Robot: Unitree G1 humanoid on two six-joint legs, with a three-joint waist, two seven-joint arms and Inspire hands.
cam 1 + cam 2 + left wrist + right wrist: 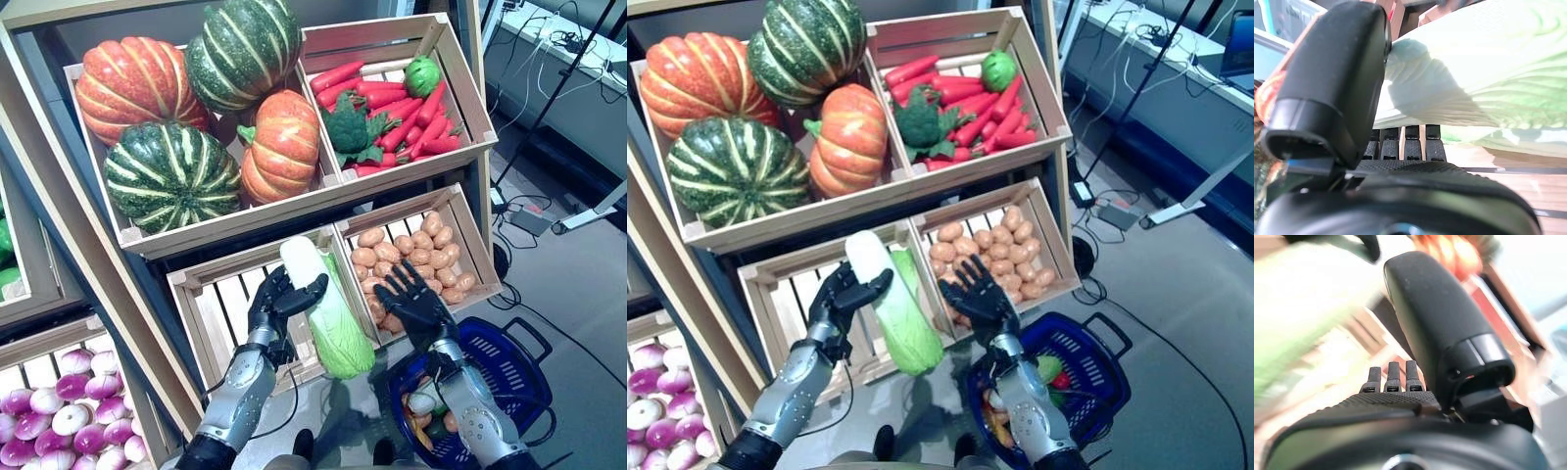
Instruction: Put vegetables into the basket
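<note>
Nearest, at about five o'clock, the blue basket (505, 367) sits on the floor and already holds a few vegetables. Over the potato crate the right hand (416, 304) is spread flat with straight fingers, holding nothing, just beside the leafy end of the cabbage (328, 313).

At about six o'clock the left hand (279, 299) grips the long cabbage: its thumb (1332, 83) presses on the pale stalk end and its fingers (1400, 147) curl underneath, as the left wrist view shows. The cabbage hangs slanted, white end up towards twelve, green end down towards five, in front of the slatted crate (220, 308) and clear of the basket.

The risk, as I judge it, lies in that grip. The hand holds only the upper part, so the heavy leafy end could swing or slide out during the carry. It could also knock the open right hand, or catch the basket rim and tip over the edge onto the floor.

Farther off, potatoes (411, 255) fill the crate at two o'clock. Beyond them lie the carrots (392, 108) and, at eleven, the pumpkins (186, 108).
</note>
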